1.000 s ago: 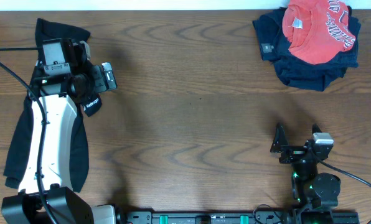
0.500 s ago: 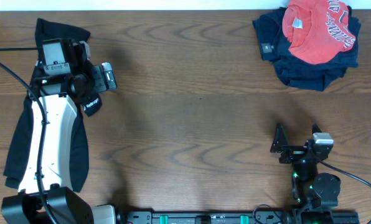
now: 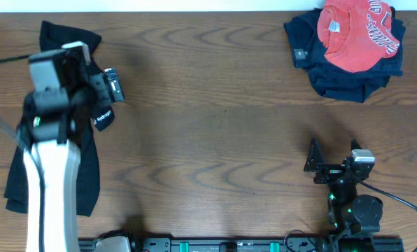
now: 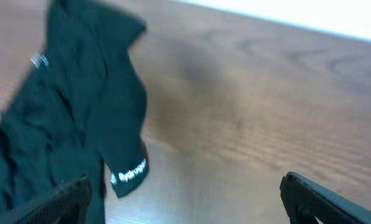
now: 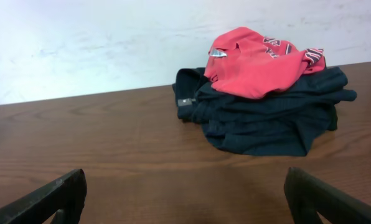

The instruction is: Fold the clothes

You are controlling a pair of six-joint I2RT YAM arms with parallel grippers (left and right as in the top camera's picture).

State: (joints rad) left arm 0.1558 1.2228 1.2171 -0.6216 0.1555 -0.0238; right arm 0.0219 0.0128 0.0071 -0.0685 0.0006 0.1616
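While the left gripper (image 4: 188,202) is moving, jaws apart and empty, just beside the black garment (image 4: 67,106) stretched along the left edge of the table (image 3: 222,126), drawing back up and away from it, the right gripper (image 5: 188,205) is resting open, facing the pile (image 5: 266,106) far right.

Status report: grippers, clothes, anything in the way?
Left gripper open, empty, at the edge of the black garment. Right gripper open, empty. Red shirt heaped on navy clothes, unfolded. Nothing in the way.
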